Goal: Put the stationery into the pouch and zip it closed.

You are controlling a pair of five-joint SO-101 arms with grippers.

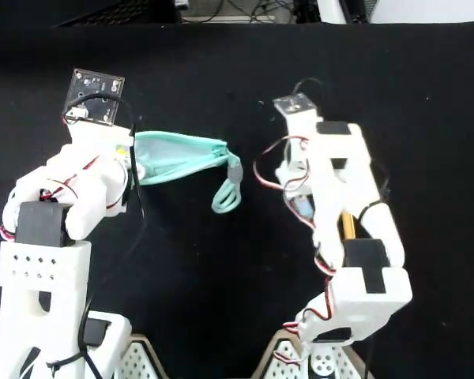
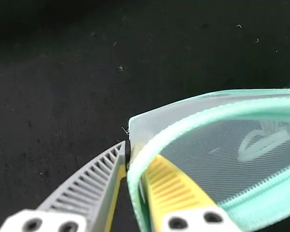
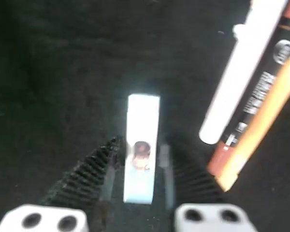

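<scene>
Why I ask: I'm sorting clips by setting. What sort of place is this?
Most likely a robotics lab or workshop bench. A white left arm and right arm stand side by side at a table draped in black cloth, and loose cables lie beyond its far edge.

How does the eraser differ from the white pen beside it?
The eraser is a short, flat block; the white pen is long, slim and round. The eraser is pale blue with a small dark picture; the white pen is plain. The white pen lies slanted relative to the eraser. Both are stationery outside the pouch.
</scene>
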